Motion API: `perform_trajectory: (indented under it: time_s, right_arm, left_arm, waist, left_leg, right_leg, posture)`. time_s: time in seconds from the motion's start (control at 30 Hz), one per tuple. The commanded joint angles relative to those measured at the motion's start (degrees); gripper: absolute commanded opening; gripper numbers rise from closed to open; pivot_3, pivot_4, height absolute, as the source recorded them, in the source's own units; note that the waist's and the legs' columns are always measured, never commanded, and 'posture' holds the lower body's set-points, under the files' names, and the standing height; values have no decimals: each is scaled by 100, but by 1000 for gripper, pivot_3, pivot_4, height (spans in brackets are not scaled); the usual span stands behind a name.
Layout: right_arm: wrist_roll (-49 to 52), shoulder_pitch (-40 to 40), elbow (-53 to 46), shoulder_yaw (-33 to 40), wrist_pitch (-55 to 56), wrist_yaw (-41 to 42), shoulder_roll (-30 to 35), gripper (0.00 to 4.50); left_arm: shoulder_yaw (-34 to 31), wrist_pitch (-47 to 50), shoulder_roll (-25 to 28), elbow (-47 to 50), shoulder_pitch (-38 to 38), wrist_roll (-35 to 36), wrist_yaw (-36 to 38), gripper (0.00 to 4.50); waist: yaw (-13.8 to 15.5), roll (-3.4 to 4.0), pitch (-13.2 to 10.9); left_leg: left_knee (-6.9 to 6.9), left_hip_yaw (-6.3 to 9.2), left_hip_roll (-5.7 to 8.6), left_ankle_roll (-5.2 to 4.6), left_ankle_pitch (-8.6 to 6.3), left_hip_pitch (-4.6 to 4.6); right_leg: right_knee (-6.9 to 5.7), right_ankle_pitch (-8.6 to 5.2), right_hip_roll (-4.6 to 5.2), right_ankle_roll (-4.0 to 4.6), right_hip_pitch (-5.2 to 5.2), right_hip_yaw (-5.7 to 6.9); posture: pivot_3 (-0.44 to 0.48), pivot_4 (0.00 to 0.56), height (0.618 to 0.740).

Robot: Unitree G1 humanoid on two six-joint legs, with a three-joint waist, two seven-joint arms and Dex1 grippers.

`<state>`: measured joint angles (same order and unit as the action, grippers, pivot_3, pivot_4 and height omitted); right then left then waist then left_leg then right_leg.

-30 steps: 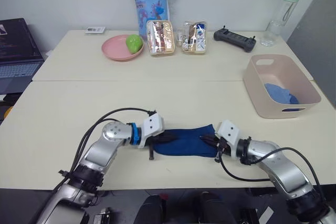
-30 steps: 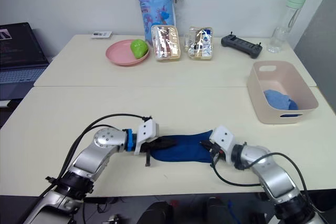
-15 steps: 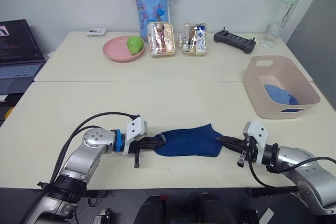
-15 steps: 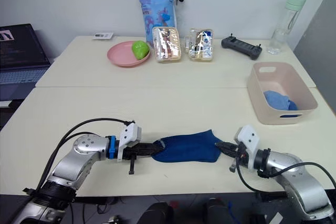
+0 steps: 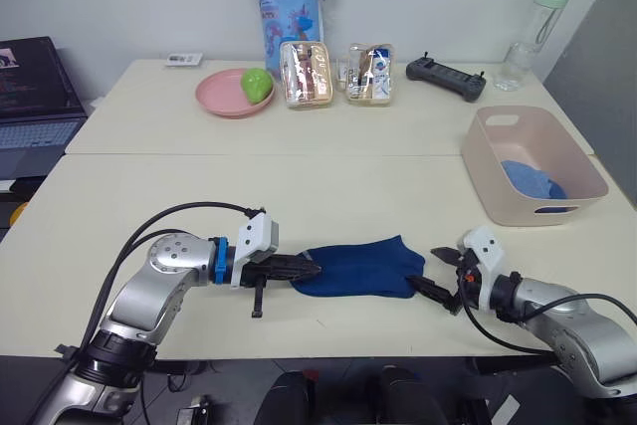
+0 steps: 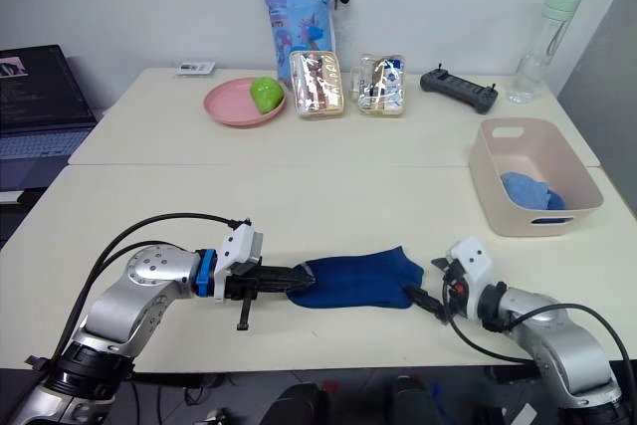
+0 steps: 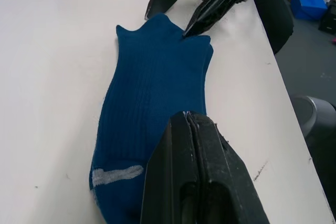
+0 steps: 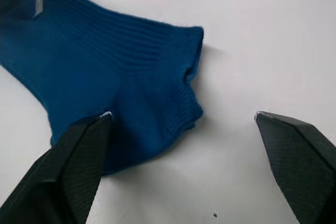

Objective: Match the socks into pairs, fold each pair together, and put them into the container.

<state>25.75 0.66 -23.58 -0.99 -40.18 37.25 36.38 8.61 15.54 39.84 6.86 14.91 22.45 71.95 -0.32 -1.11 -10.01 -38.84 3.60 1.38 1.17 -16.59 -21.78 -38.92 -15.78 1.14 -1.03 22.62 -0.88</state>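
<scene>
1. Socks first: a dark blue pair (image 5: 356,268) lies flat near the front edge of the table (image 5: 119,206), one sock seemingly laid over the other, with the toe end toward the robot's left and the cuff end toward its right.
2. Left gripper (image 5: 307,269) has its black fingers pressed together above the toe end of the dark blue pair, neither pinning nor pinching it; the left wrist view shows no gap between them.
3. Right gripper (image 5: 437,273) stands spread wide just beside the cuff end, with nothing in it; one fingertip rests at the cuff's edge, the other sits apart over bare table.
4. Handling, as I judge it: the knit is light, soft and limp, so it will sag and bunch rather than hold a crease. The ribbed cuff looks like the best place to take hold, both layers together, to fold toward the toe.
5. Farther off on the robot's right, the container (image 5: 572,161) stands well apart from the pair, with a lighter blue bundle (image 5: 530,179) already lying inside.
</scene>
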Motion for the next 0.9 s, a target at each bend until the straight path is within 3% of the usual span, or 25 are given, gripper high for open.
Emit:
perform_trajectory:
  time_s: [0.03, 0.1, 0.43, 0.47, 0.9]
  right_arm:
    - [-22, 63, -229, -196, 46, 191, 76, 4281]
    - [86, 75, -301, -235, -28, 241, 54, 3855]
    - [820, -273, -106, 250, -701, 242, -150, 187]
    - [977, -353, -56, 348, -831, 290, -133, 29]
    - [1784, -1047, -244, 481, -1417, 800, 255, 29]
  left_arm:
    - [-11, -62, -30, 185, 48, 13, -2, 0]
    - [9, -72, -60, 176, 107, 0, -4, 0]
    - [489, -300, -459, -3, 518, -277, 84, 0]
    - [606, -319, -556, -114, 614, -365, 60, 0]
    - [1211, -668, -1434, -1732, 1225, -1424, -523, 0]
  waist:
    - [-1, 0, 0]
    - [-2, 0, 0]
    - [-3, 0, 0]
    - [1, 0, 0]
    - [4, -3, -2]
  left_leg:
    - [0, 1, 0, 0, 0, 0]
    - [1, 1, 0, 0, 0, 0]
    - [1, -1, 1, 0, 0, -1]
    - [1, -1, 1, 0, 0, 0]
    - [0, 1, 2, -1, 0, -3]
  right_leg:
    - [0, 0, 0, 0, 0, 1]
    - [0, 0, -1, 0, 0, 1]
    - [0, 0, 0, 0, 0, -2]
    - [0, 0, 0, 0, 0, -1]
    - [0, 0, -3, -1, 0, 0]
  posture:
    - [0, 150, 740]
    - [0, 150, 740]
    - [0, 150, 740]
    - [0, 150, 740]
    - [0, 150, 740]
